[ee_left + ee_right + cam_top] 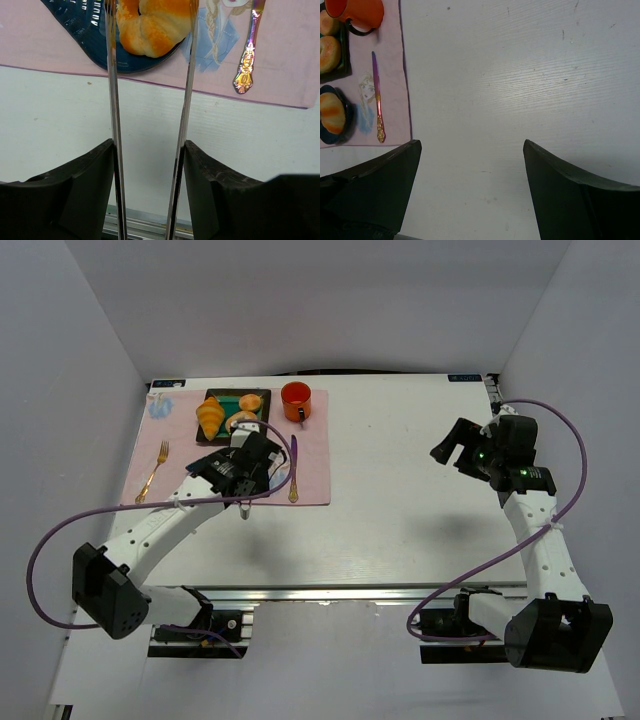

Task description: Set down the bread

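The bread (152, 27), a plump golden-brown roll, lies on a dark blue plate (85, 30) on the pink placemat (280, 60). My left gripper (149, 145) is part open, holding a pair of metal tongs (114, 115). The two tong arms run forward and stand either side of the bread, close to its edges; whether they press on it I cannot tell. In the top view the left gripper (250, 465) hides the plate. The right wrist view shows the bread (331, 112) at far left. My right gripper (470, 145) is open over bare white table at the right (455, 452).
Behind the plate, a dark tray (222, 395) holds a croissant (210, 418) and ring pastries (250, 400). An orange mug (296, 400) stands beside it. A purple-gold knife (247, 60) lies right of the plate, and a fork (155, 472) at the mat's left.
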Tool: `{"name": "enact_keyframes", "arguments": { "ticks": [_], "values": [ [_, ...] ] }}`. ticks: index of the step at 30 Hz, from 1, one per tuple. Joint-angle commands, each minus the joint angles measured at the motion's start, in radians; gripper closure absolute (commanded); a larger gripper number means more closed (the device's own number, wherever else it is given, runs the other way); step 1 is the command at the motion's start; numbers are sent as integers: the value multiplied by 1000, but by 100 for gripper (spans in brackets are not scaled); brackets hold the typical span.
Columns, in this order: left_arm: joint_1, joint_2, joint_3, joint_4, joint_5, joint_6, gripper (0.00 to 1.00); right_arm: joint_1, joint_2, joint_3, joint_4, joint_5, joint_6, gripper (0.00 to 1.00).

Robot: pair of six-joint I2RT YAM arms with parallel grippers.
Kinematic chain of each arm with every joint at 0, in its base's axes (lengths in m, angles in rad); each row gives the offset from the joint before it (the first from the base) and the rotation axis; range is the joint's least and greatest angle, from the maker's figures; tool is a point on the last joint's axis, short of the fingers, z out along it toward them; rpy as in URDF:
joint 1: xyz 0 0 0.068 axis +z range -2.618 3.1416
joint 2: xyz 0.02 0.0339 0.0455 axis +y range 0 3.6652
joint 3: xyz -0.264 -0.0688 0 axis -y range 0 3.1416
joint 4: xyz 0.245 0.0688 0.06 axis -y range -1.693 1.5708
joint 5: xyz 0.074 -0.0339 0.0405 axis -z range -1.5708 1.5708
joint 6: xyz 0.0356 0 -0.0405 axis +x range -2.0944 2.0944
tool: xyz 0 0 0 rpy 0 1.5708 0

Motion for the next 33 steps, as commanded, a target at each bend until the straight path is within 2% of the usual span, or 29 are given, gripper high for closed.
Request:
{"name": "enact_keyframes", "arguments": {
  "ticks": [1, 7, 11, 15, 21, 25, 29, 33],
  "values": [
    [-6, -50, 58, -12, 3, -9, 35, 6, -19, -3, 37, -10, 3, 11],
    [-6, -53, 108, -55, 7, 0, 36, 6, -15, 0, 37, 2, 5, 11],
    [-12, -61, 145, -53, 57, 27, 40, 6, -17, 11, 39, 32, 22, 11],
    [-64, -21, 202, -43, 83, 23, 41, 6, -9, 49, 28, 96, 35, 11],
    [-240, 108, 291, 91, 81, -54, 43, -14, 40, 224, -68, 271, 66, 11],
    [-312, 171, 215, 299, 77, -126, 44, -43, 24, 322, -76, 259, 92, 11],
    [-381, 282, 187, 430, 31, -189, 45, -45, 23, 402, -98, 240, 94, 11],
    [-472, 456, 242, 450, -31, -236, 46, -45, 5, 419, -96, 230, 83, 11]
  ]
}}
